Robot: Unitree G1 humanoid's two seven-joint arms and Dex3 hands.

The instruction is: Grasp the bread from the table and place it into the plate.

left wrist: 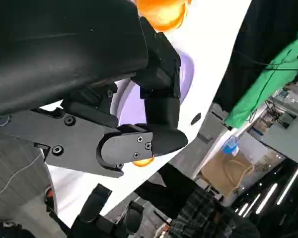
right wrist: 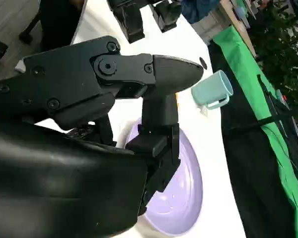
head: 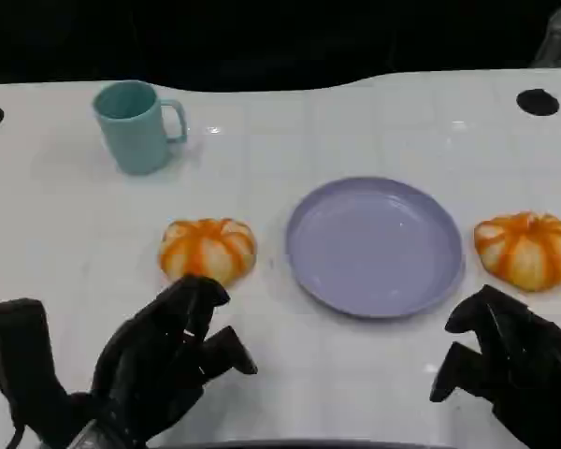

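Observation:
Two round orange-and-white striped breads lie on the white table. One bread (head: 208, 249) sits just left of the empty purple plate (head: 374, 245), the other bread (head: 525, 248) just right of it. My left hand (head: 168, 355) hovers near the table's front edge, right in front of the left bread, fingers apart and holding nothing. My right hand (head: 510, 365) is at the front right, in front of the right bread, also holding nothing. In the left wrist view my left hand (left wrist: 139, 124) partly hides the plate (left wrist: 186, 74), with a bread (left wrist: 161, 12) beyond it. The right wrist view has the plate (right wrist: 181, 198) past my right hand (right wrist: 139, 94).
A teal mug (head: 136, 126) stands at the back left, also seen as the mug (right wrist: 211, 90) in the right wrist view. Black round holes (head: 538, 101) mark the table's far corners. A person in a plaid sleeve (left wrist: 198, 218) is beside the table.

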